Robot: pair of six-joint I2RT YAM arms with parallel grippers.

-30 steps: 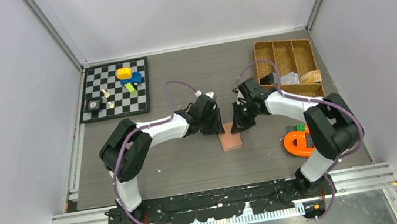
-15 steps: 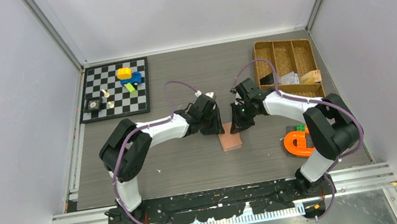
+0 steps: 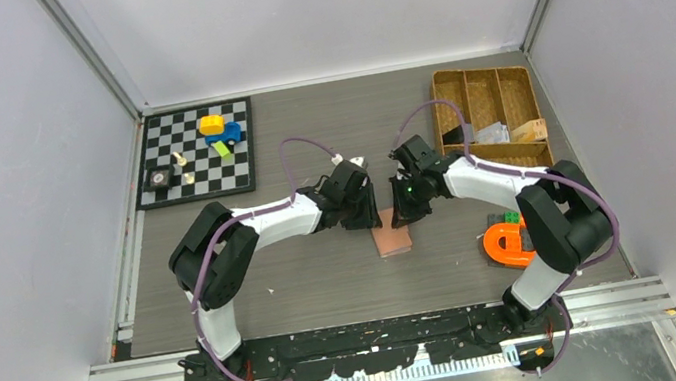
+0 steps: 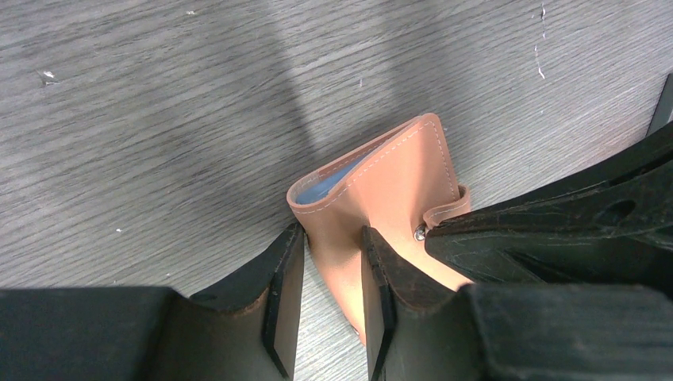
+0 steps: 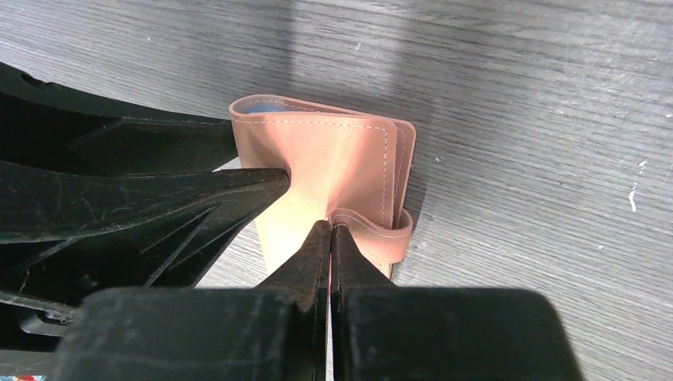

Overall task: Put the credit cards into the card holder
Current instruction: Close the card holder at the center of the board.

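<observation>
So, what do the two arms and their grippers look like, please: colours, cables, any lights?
The left arm and right arm both have white shells between bulky black joints. A purple-grey cable loops along each. A small green light glows near the right wrist. The left gripper and right gripper have flat, tapering black fingers with fine scratches.

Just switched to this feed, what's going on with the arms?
Both grippers are at the folded pink wallet on the table. The right gripper is pinched shut on its snap strap; the left gripper straddles the wallet's edge, grip unclear. Nothing else is in either gripper.
</observation>
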